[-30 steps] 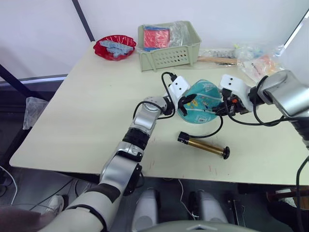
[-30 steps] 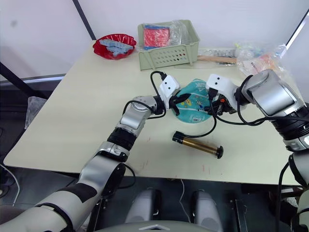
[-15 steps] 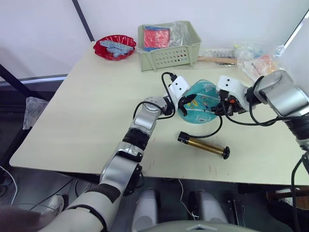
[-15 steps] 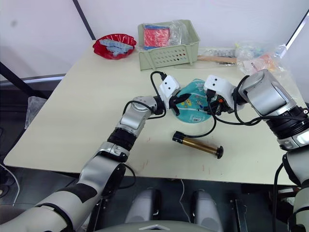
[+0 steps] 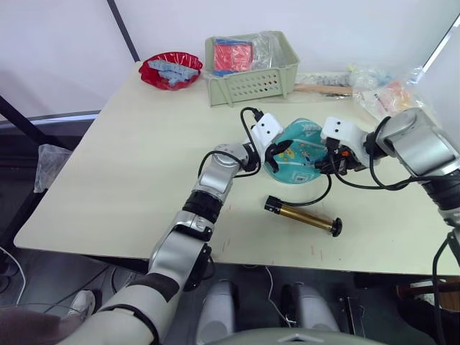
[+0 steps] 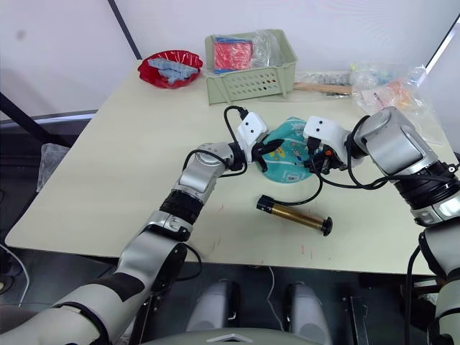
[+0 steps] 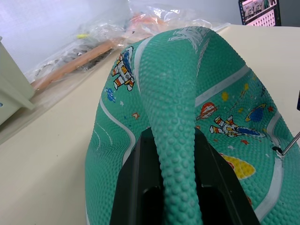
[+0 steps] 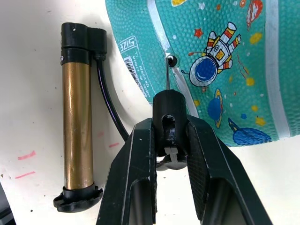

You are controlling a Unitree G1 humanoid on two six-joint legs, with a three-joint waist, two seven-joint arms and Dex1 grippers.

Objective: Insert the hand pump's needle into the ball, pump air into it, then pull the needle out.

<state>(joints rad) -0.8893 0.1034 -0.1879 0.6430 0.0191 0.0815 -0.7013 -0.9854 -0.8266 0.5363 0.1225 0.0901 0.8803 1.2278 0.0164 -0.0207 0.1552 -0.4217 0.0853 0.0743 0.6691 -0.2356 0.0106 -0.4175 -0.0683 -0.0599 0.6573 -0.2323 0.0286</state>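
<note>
**Needle tip at the ball valve, both tools engaged**

Counter point(image 5: 129, 165): I see a pale beige surface carrying all items. A green slotted basket point(image 5: 251, 68) with red packets stands at the far edge, a red bowl point(image 5: 170, 70) sits beside it toward my left, and clear plastic bags point(image 5: 381, 90) with a wooden-handled tool point(image 5: 323, 89) lie at the far right.

Ball point(image 5: 298, 160): the teal ball lies near the counter's middle, visibly underinflated and creased. In the left wrist view, a ridge of its pebbled skin rises between the fingers.

Hand pump point(image 5: 303, 216): the bronze cylinder lies flat on the counter just in front of the ball, apart from it. Its black hose point(image 5: 321, 194) curves up toward my right tool.

Left tool point(image 5: 277, 152): its fingers are pressed onto a fold of the ball at the ball's left side, pinching it.

Right tool point(image 8: 169, 140): positioned at the ball's right side, its fingers are clamped on the black fitting of the needle.

Needle point(image 8: 167, 75): the thin metal pin extends from the fitting, and its tip meets the small dark valve hole point(image 8: 171, 60) on a pale seam line. I cannot tell how deep the pin sits.
</note>
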